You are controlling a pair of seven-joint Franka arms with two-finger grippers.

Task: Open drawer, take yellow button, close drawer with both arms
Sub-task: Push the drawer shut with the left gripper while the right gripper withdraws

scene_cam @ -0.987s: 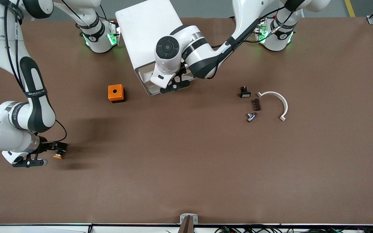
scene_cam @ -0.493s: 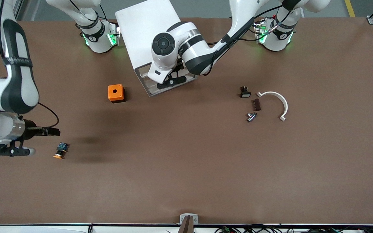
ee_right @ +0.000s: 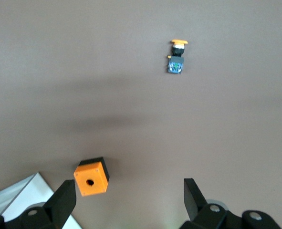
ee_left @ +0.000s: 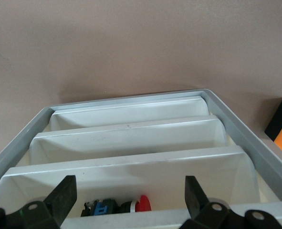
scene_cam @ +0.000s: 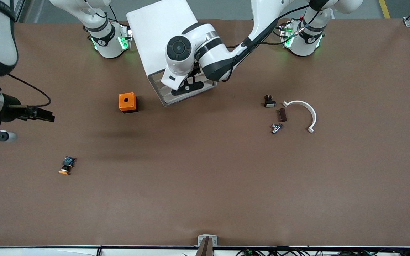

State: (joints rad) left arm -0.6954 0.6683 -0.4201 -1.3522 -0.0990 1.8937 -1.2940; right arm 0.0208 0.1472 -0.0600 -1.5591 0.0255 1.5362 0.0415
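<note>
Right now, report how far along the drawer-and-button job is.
Done: the tiny orange-capped push-button with black body and blue rear block lies out on the brown table, nearer the front camera than the orange cube.

In hand: the left gripper, open, is at the white cabinet's uppermost drawer, which stands open.

Left: closing it. The right gripper hangs open, empty, over the table toward the right arm's end.

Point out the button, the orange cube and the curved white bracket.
button [scene_cam: 66, 167], front view, on its black body.
orange cube [scene_cam: 127, 102], front view, on its top face beside the hole.
curved white bracket [scene_cam: 310, 112], front view, on its arc.
</note>
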